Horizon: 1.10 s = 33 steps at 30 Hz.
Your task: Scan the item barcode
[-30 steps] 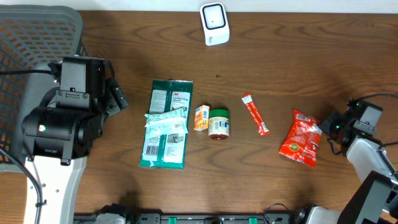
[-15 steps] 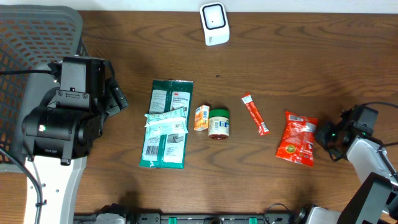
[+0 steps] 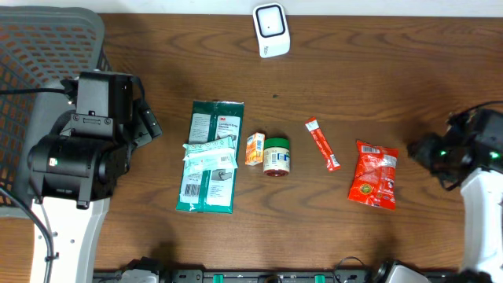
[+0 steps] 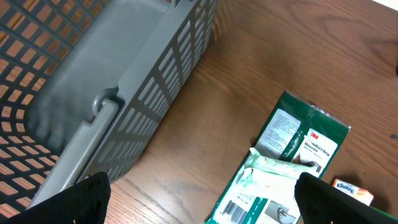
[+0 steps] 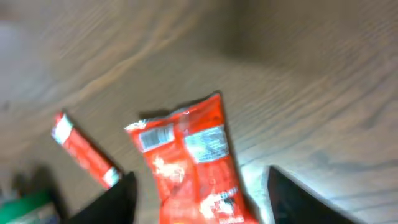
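My right tool (image 5: 200,177) hangs wide open near the red snack packet (image 3: 374,174), looks light, crinkly and slippery, so I'd pinch a crimped end.

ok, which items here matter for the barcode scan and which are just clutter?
Job (likely): red snack bag by the right gripper, white scanner.
Lying about: green 3M pack, orange box, jar, red stick sachet, grey basket.

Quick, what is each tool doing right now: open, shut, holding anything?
Left tool: open, holding nothing.
Right tool: open, holding nothing; the red packet lies apart from it.
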Each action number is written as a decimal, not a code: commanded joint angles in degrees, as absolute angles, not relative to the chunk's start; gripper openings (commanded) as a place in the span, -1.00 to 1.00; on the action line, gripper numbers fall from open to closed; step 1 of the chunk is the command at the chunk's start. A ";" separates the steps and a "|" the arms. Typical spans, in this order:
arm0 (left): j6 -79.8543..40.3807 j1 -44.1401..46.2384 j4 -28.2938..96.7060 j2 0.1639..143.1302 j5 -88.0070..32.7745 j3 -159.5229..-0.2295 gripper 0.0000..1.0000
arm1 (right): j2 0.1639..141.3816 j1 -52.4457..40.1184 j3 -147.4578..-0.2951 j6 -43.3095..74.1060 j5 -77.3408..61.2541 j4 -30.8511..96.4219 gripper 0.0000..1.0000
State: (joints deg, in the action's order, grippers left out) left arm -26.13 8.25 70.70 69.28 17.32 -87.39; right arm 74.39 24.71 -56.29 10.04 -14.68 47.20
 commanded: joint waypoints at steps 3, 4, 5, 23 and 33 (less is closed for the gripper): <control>-26.24 7.99 70.94 69.23 18.52 -87.61 0.89 | 74.06 24.21 -57.23 1.37 -21.91 53.23 0.41; -26.24 7.99 70.94 69.23 18.55 -87.61 0.89 | 74.37 24.23 -56.64 0.99 -20.86 54.76 0.42; -26.24 7.99 70.91 69.23 18.55 -87.61 0.89 | 74.72 24.23 -55.94 1.02 -19.77 55.55 0.41; -26.24 7.99 70.94 69.23 18.55 -87.61 0.89 | 80.71 25.93 -36.86 1.17 -18.15 34.33 0.22; -26.24 7.99 70.91 69.23 18.55 -87.61 0.89 | 87.92 25.93 -36.80 -0.73 -22.20 30.85 0.18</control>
